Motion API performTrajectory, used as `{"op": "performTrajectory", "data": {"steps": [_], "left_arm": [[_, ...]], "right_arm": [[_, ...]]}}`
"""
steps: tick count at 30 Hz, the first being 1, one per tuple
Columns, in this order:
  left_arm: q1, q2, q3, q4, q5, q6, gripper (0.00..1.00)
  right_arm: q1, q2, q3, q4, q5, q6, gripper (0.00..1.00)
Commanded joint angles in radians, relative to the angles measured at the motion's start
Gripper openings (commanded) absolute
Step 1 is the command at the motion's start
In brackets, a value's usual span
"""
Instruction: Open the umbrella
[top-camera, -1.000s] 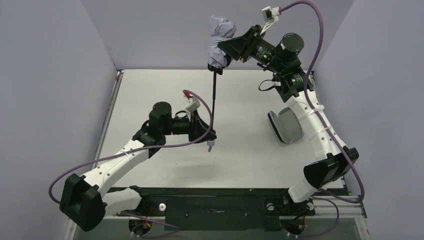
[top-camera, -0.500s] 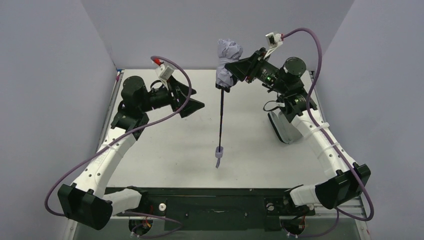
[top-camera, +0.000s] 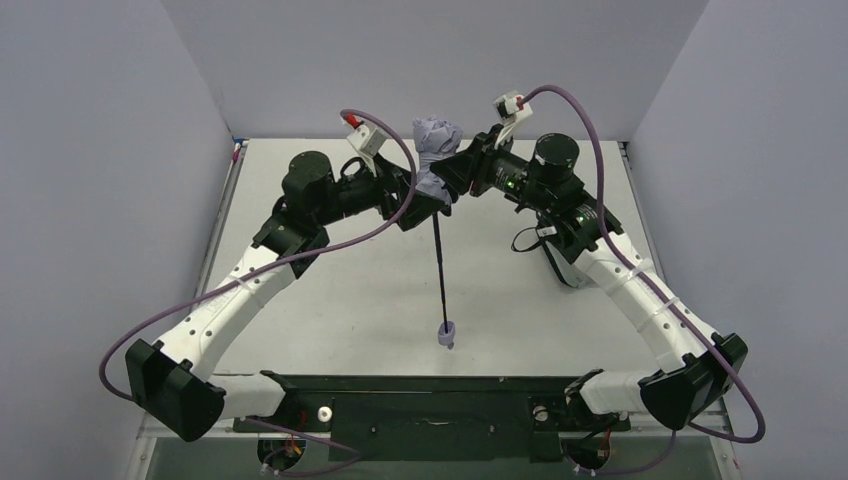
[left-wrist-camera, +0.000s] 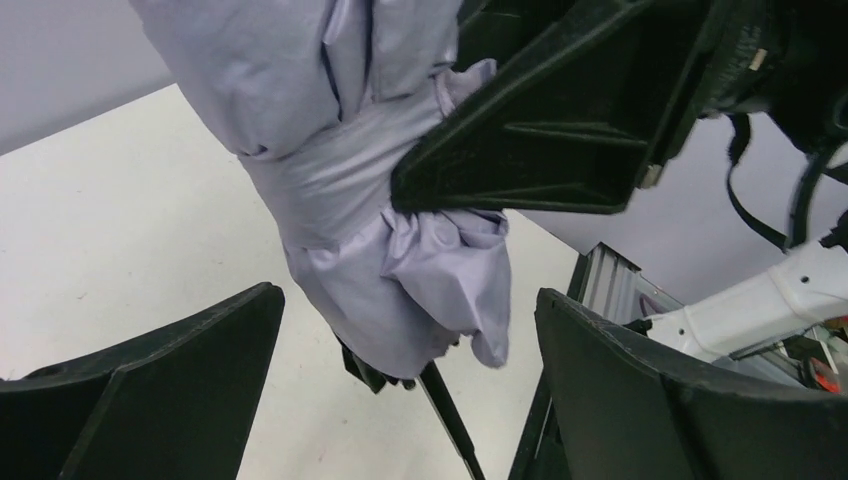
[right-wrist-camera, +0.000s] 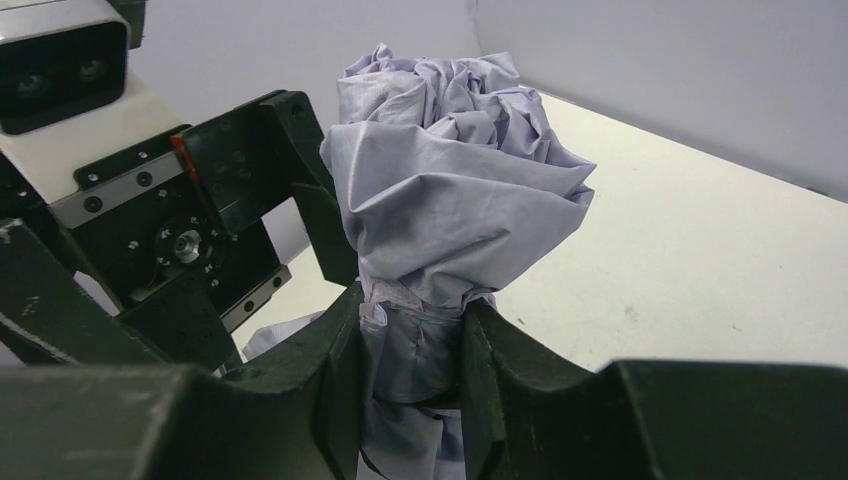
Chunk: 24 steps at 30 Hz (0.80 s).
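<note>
The umbrella's folded lavender canopy (top-camera: 434, 145) is held up over the back of the table (top-camera: 330, 300). My right gripper (top-camera: 446, 186) is shut on the bundle's narrow waist (right-wrist-camera: 412, 320), its fingers pressing the fabric from both sides. The thin black shaft (top-camera: 440, 265) hangs down toward me, ending in the small pale handle (top-camera: 447, 331) just above the tabletop. My left gripper (top-camera: 424, 203) stands open, its two fingers wide apart on either side of the canopy's lower end (left-wrist-camera: 400, 300) without touching it. In the left wrist view the right gripper's finger (left-wrist-camera: 540, 130) presses into the cloth.
A grey pouch (top-camera: 556, 268) lies on the right of the table, mostly hidden behind my right forearm. Grey walls close in the left, back and right. A black rail (top-camera: 420, 400) runs along the near edge between the arm bases.
My left gripper let go of the shaft near the handle, opened wide and swung up to the canopy. The right gripper carried the umbrella toward me and lower; the handle now hangs free.
</note>
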Motion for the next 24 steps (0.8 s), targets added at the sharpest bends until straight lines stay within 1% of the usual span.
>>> {"op": "performTrajectory", "data": {"steps": [1, 3, 4, 5, 6, 7, 8, 9, 10, 11, 12, 13, 14, 15, 16, 17, 18, 19, 20, 21, 24], "left_arm": [[-0.014, 0.028, 0.029, 0.048, -0.130, -0.018, 0.98], [-0.016, 0.044, 0.050, 0.025, -0.158, -0.009, 0.98], [-0.016, 0.047, 0.057, 0.021, -0.170, -0.015, 0.95], [-0.016, 0.051, 0.058, 0.020, -0.174, -0.016, 0.89], [-0.018, 0.053, 0.057, 0.021, -0.180, -0.018, 0.85], [-0.018, 0.054, 0.055, 0.024, -0.180, -0.018, 0.76], [-0.019, 0.053, 0.049, 0.027, -0.173, -0.016, 0.64], [-0.019, 0.053, 0.044, 0.041, -0.164, -0.009, 0.58], [-0.018, 0.050, 0.031, 0.050, -0.134, -0.003, 0.45], [-0.017, 0.047, 0.022, 0.066, -0.117, 0.002, 0.37], [-0.012, 0.042, 0.011, 0.079, -0.078, -0.002, 0.23], [-0.008, 0.037, 0.003, 0.118, -0.055, -0.020, 0.16], [0.005, 0.031, -0.016, 0.143, -0.005, -0.036, 0.05], [0.013, 0.028, -0.026, 0.204, 0.019, -0.087, 0.01], [0.034, 0.025, -0.048, 0.242, 0.081, -0.117, 0.00], [0.055, 0.024, -0.058, 0.329, 0.114, -0.182, 0.00], [0.063, 0.023, -0.071, 0.388, 0.170, -0.209, 0.00], [0.078, 0.022, -0.075, 0.408, 0.191, -0.247, 0.00], [0.084, 0.019, -0.079, 0.442, 0.225, -0.261, 0.00], [0.094, 0.019, -0.080, 0.457, 0.260, -0.287, 0.00], [0.104, 0.022, -0.080, 0.526, 0.316, -0.336, 0.00]], "right_arm": [[0.036, -0.071, 0.003, 0.072, 0.051, -0.032, 0.00], [0.055, -0.084, -0.007, 0.070, 0.087, -0.033, 0.00], [0.071, -0.088, -0.010, 0.068, 0.134, -0.025, 0.00], [0.080, -0.096, -0.012, 0.062, 0.160, -0.022, 0.00], [0.097, -0.098, -0.012, 0.051, 0.212, -0.012, 0.00], [0.106, -0.103, -0.012, 0.047, 0.236, -0.004, 0.00], [0.115, -0.104, -0.011, 0.044, 0.244, 0.008, 0.00], [0.115, -0.103, -0.008, 0.044, 0.234, 0.013, 0.00], [0.115, -0.104, -0.005, 0.043, 0.212, 0.022, 0.00], [0.115, -0.105, -0.002, 0.044, 0.199, 0.028, 0.07], [0.110, -0.105, 0.001, 0.046, 0.164, 0.039, 0.19], [0.101, -0.105, 0.010, 0.044, 0.145, 0.044, 0.26], [0.091, -0.104, 0.014, 0.038, 0.108, 0.053, 0.40], [0.069, -0.102, 0.027, 0.033, 0.090, 0.058, 0.47], [0.053, -0.102, 0.034, 0.023, 0.043, 0.071, 0.60], [0.007, -0.100, 0.049, 0.021, 0.007, 0.091, 0.64], [-0.022, -0.096, 0.057, 0.021, -0.074, 0.105, 0.72], [-0.072, -0.095, 0.070, 0.022, -0.112, 0.132, 0.75], [-0.096, -0.092, 0.081, 0.021, -0.178, 0.146, 0.77], [-0.133, -0.092, 0.084, 0.020, -0.233, 0.156, 0.77], [-0.167, -0.103, 0.072, -0.019, -0.268, 0.133, 0.78]]}}
